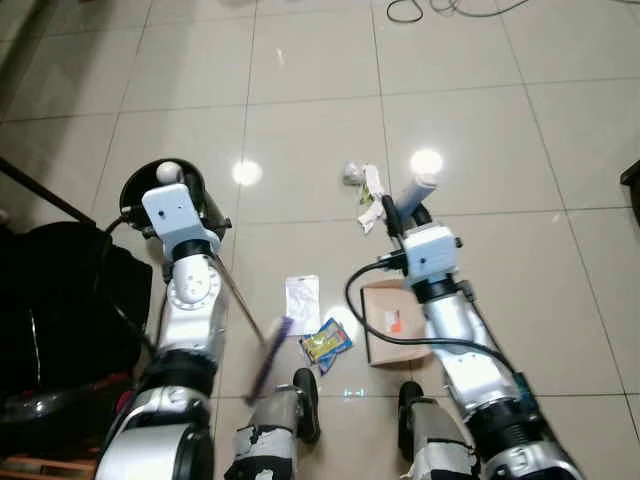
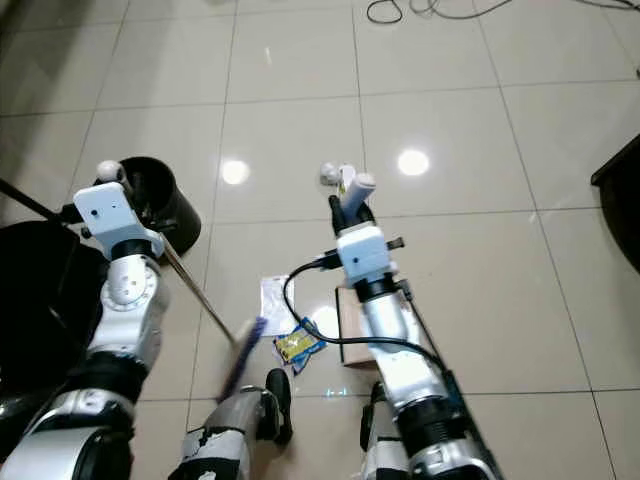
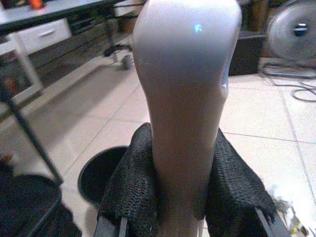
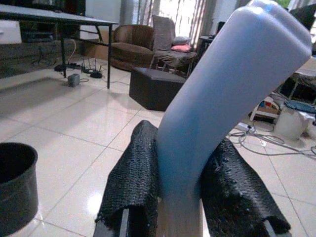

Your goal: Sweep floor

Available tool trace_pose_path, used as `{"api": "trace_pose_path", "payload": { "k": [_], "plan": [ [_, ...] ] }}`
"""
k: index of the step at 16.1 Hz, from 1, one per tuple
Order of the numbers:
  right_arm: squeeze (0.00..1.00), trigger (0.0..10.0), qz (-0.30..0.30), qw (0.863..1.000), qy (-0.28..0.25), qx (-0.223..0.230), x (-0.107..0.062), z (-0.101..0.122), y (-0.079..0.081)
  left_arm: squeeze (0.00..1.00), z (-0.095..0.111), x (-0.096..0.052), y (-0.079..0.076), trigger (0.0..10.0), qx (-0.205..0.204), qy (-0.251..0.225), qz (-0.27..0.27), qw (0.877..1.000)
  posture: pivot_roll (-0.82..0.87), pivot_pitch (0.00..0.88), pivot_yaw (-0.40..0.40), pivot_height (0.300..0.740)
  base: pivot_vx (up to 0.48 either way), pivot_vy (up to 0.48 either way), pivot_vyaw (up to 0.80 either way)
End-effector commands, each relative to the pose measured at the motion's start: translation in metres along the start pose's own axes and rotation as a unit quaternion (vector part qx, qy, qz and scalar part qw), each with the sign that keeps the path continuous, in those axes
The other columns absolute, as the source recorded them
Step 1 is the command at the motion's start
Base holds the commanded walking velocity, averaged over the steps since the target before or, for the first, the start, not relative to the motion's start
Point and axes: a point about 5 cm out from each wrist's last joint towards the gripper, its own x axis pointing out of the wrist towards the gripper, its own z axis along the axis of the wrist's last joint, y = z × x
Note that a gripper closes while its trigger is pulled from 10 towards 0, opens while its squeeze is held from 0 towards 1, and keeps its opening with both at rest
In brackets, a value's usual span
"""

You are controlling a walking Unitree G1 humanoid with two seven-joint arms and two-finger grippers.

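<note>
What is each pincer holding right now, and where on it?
The left pincer grips the top end of the broom handle. The right pincer grips the upper end of a second pale handle, likely the dustpan's.

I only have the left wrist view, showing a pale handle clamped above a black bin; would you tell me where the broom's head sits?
Observer: The broom head rests on the tiles just ahead of the robot's left foot, its thin shaft slanting down from the left pincer.
Operator: Thank you. Is there litter near it?
Observer: Yes. A yellow wrapper lies just right of the head, and a white packet beyond it, with the dustpan further right.
Operator: And the other arm?
Observer: The right pincer is shut on a light blue handle, held out near some crumpled litter.
</note>
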Motion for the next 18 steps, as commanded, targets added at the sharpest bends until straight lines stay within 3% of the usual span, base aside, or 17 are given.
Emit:
{"api": "trace_pose_path", "payload": {
  "k": [1, 3, 6, 9, 12, 14, 18],
  "plan": [
    [0.0, 10.0, -0.002, 1.0, 0.003, 0.012, -0.005, -0.002, 0.01, 0.0, -0.01, -0.005, 0.003, 10.0, -0.023, 0.022, 0.037, 0.999, 0.06, 0.391, 0.142, 0.74, 0.0, 0.0, 0.0],
    [0.0, 10.0, -0.017, 1.0, 0.002, 0.017, -0.002, 0.0, 0.011, 0.0, -0.01, -0.004, -0.004, 10.0, -0.051, 0.03, 0.055, 0.997, 0.06, 0.39, 0.144, 0.74, 0.0, 0.0, 0.0],
    [0.0, 10.0, -0.044, 0.999, 0.001, 0.027, 0.004, 0.002, 0.013, 0.0, -0.004, -0.003, -0.035, 10.0, -0.137, 0.048, 0.064, 0.987, 0.06, 0.384, 0.148, 0.74, 0.0, 0.0, 0.0],
    [0.0, 10.0, -0.05, 0.998, 0.003, 0.033, 0.007, 0.003, 0.014, 0.0, 0.006, -0.001, -0.055, 10.0, -0.185, 0.052, 0.054, 0.98, 0.05, 0.371, 0.146, 0.74, 0.0, 0.0, 0.0],
    [0.0, 10.0, -0.059, 0.998, 0.001, 0.037, 0.012, 0.003, 0.009, 0.0, 0.017, 0.001, -0.085, 10.0, -0.235, 0.071, 0.008, 0.969, 0.04, 0.332, 0.142, 0.74, 0.0, 0.0, 0.0],
    [0.0, 10.0, -0.061, 0.998, 0.001, 0.036, 0.014, 0.003, 0.006, 0.0, 0.023, 0.002, -0.096, 10.0, -0.228, 0.068, -0.04, 0.971, 0.03, 0.306, 0.14, 0.74, 0.0, 0.0, 0.0],
    [0.0, 10.0, -0.078, 0.996, -0.015, 0.047, 0.018, 0.007, -0.012, 0.0, 0.053, 0.017, -0.105, 10.0, -0.12, -0.026, -0.177, 0.976, 0.01, 0.232, 0.14, 0.74, 0.0, 0.0, 0.0]
  ]
}}
